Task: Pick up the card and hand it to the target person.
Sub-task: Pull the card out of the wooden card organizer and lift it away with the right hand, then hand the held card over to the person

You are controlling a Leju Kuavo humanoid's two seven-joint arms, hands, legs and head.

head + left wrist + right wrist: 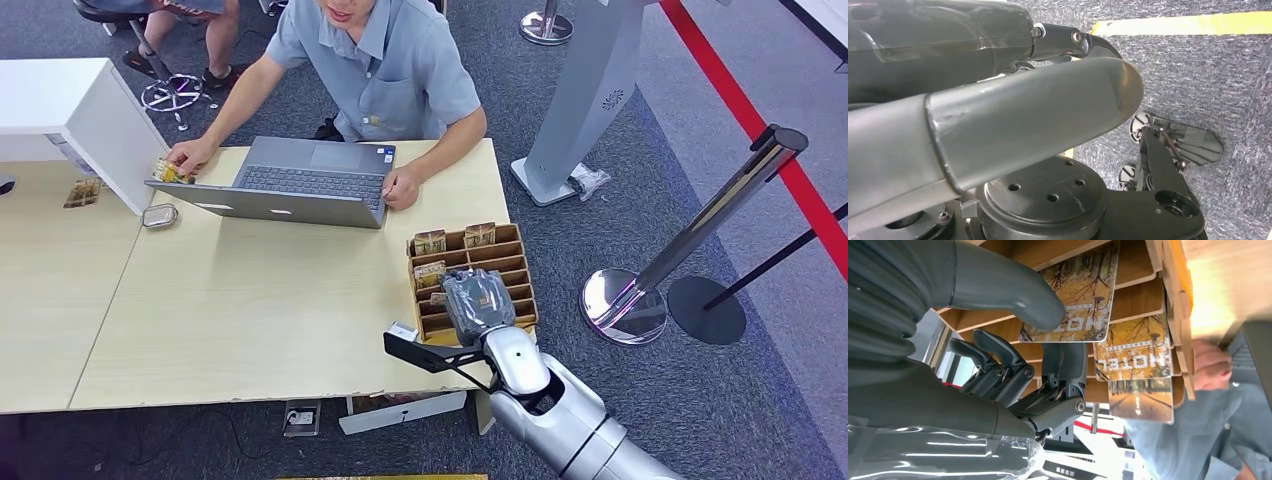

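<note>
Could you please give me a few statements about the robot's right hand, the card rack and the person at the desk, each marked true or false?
1. The right hand is over the wooden card rack. True.
2. In the right wrist view, the thumb lies against a hotel card. True.
3. The laptop is closed. False: it lies open in front of the person.
4. The card rack stands on the carpet. False: it sits on the table at its right edge.
5. The person's hands are both on the table. True.
</note>
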